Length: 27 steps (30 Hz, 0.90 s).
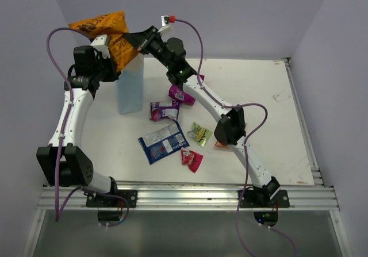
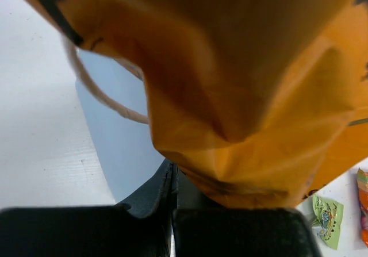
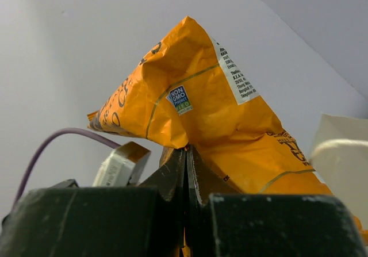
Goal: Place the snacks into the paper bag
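The large orange snack packet (image 1: 99,23) hangs crumpled above the tall pale blue paper bag (image 1: 131,86). My left gripper (image 1: 117,54) is shut, its tips (image 2: 172,169) meeting the packet's lower edge (image 2: 241,96) over the bag (image 2: 118,148). My right gripper (image 1: 137,41) is shut on another fold of the same packet (image 3: 195,107), and an orange sliver shows between its jaws (image 3: 186,153). On the table lie a blue-and-white packet (image 1: 163,142), a purple one (image 1: 163,110), a magenta one (image 1: 181,95), a green-yellow one (image 1: 200,134) and a red one (image 1: 192,159).
An orange-and-white packet (image 1: 221,145) peeks out from under the right arm's elbow (image 1: 231,125). The bag's rope handle (image 2: 98,93) loops beside the orange packet. Walls close in behind and on both sides, and a metal rail (image 1: 184,195) runs along the near edge.
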Motion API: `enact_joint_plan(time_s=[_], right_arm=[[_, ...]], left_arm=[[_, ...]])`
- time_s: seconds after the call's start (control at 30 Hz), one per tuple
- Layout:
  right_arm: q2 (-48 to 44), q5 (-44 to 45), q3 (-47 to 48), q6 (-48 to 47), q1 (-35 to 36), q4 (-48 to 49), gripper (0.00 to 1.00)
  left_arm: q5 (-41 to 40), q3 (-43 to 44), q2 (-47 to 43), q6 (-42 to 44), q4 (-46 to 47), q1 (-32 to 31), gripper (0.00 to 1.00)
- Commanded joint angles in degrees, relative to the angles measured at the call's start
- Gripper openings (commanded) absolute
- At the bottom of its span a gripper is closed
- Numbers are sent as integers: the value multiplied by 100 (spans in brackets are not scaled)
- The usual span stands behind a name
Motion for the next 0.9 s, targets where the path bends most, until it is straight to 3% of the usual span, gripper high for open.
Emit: enact_joint_plan(time_s=[0.0, 0.37, 0.87], right_arm=[[-482, -116, 144, 178, 52, 709, 0], [-60, 236, 126, -787, 210, 236, 0], [432, 262, -366, -2089, 237, -951, 0]], left_arm=[[295, 1, -145, 146, 202, -74, 0], [225, -26, -216, 207, 97, -171, 0], [-715, 71, -304, 269, -123, -180, 0]])
